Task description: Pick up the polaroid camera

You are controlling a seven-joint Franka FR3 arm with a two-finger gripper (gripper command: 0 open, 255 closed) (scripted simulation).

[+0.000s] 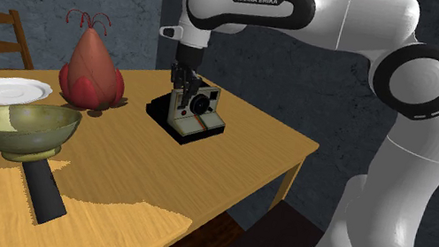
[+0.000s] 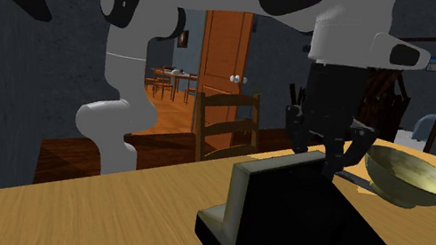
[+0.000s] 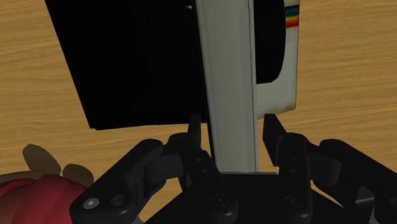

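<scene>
I see the claw (image 1: 181,81) low over the camera (image 1: 188,109), which sits toward the back of the desk (image 1: 248,158), near a big red fruit (image 1: 86,76). In the wrist view the two fingers (image 3: 194,130) are spread, one on each side of the camera's thin pale standing wall, and I see no squeeze on it. My worry is that this wall is a small part to grab. The fat black body sticks out to one side, so I think the camera may tip or swing when it goes up. The fingers also look close to one end of the wall, so the camera could twist and slide out. If I close too softly it may drop back on the desk. If the claw goes lower, it may bump the body and push the camera away.
</scene>
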